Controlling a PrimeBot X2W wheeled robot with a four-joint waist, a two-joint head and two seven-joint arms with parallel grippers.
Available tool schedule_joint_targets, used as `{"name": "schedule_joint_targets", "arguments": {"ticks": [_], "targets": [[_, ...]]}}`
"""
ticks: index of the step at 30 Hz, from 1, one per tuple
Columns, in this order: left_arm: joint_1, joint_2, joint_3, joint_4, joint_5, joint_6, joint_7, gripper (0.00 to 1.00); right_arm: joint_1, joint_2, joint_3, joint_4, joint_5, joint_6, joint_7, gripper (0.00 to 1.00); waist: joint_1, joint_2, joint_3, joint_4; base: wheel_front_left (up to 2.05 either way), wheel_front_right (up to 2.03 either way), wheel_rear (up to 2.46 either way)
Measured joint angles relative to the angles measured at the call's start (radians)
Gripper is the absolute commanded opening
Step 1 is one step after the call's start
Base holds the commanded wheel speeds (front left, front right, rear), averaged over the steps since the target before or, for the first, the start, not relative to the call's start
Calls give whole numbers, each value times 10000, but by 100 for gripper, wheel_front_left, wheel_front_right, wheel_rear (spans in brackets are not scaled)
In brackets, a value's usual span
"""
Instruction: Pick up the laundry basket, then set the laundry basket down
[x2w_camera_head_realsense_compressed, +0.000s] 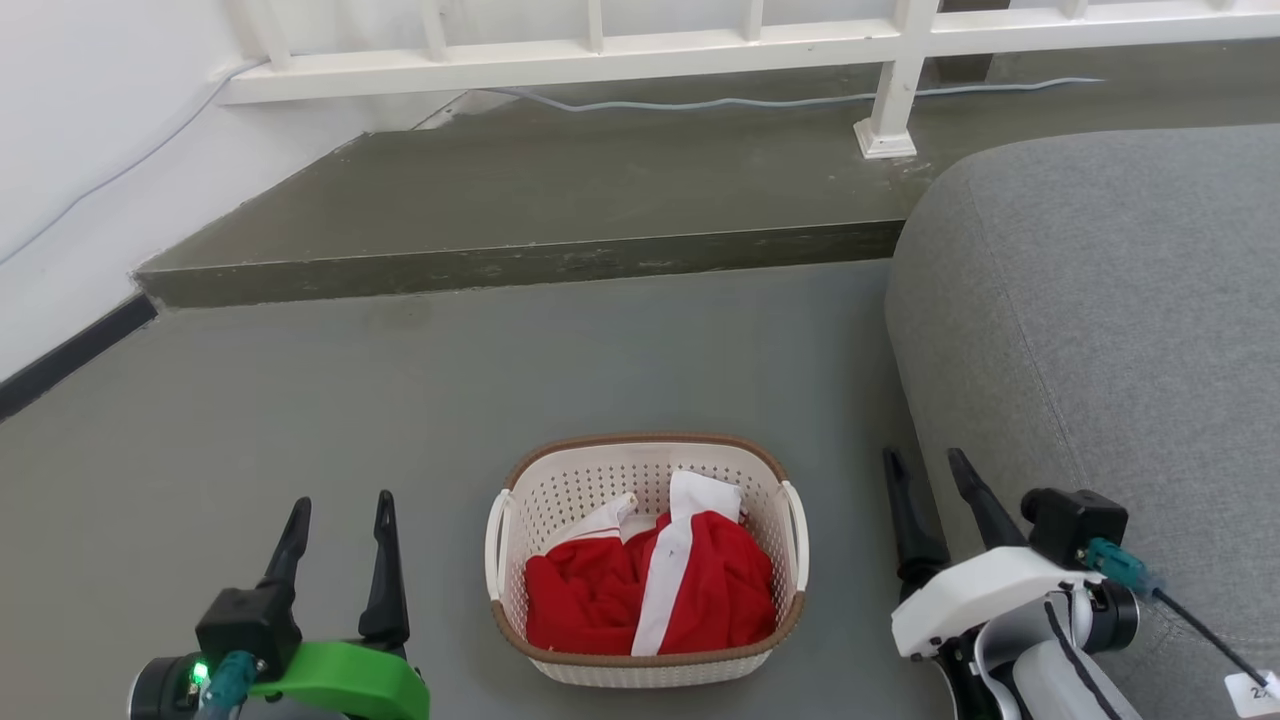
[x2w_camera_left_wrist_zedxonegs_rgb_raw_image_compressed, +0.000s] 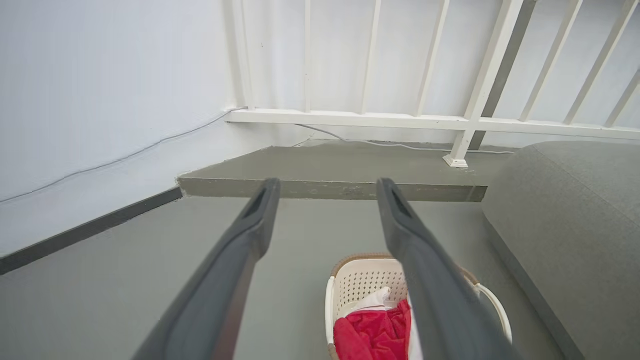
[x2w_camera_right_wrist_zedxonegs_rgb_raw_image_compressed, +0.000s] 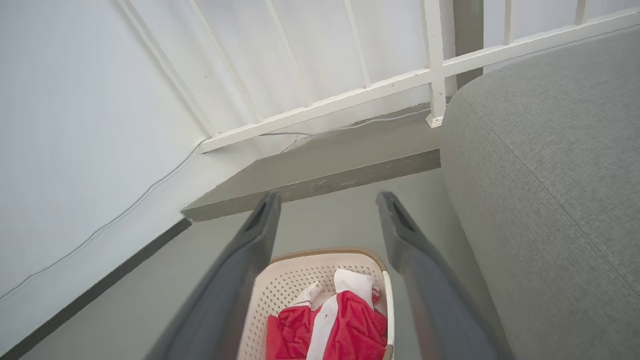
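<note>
The laundry basket (x2w_camera_head_realsense_compressed: 590, 488) on the floor (x2w_camera_head_realsense_compressed: 300, 420) held clothing (x2w_camera_head_realsense_compressed: 600, 600). The left gripper (x2w_camera_head_realsense_compressed: 342, 502) stood at its 9 o'clock, right gripper (x2w_camera_head_realsense_compressed: 922, 456) and sofa (x2w_camera_head_realsense_compressed: 1100, 330) at 3 o'clock, step (x2w_camera_head_realsense_compressed: 520, 265) at 12.

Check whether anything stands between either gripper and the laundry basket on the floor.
Nothing visible does. The left gripper and the right gripper are open on either side of the laundry basket, with only bare floor between. The sofa lies outside the right gripper.
</note>
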Motion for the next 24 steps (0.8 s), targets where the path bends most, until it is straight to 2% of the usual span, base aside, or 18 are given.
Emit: {"name": "schedule_joint_targets", "arguments": {"ticks": [17, 24], "targets": [[263, -2, -111, -242, 1620, 314, -535, 100, -55, -40, 441, -309, -2002, -355, -531, 100, 0, 0, 98, -9, 0, 0, 0], [335, -8, -111, -184, 1778, 359, -562, 100, -56, -42, 412, -336, -2090, -416, -564, 100, 0, 0, 122, -15, 0, 0, 0]]}}
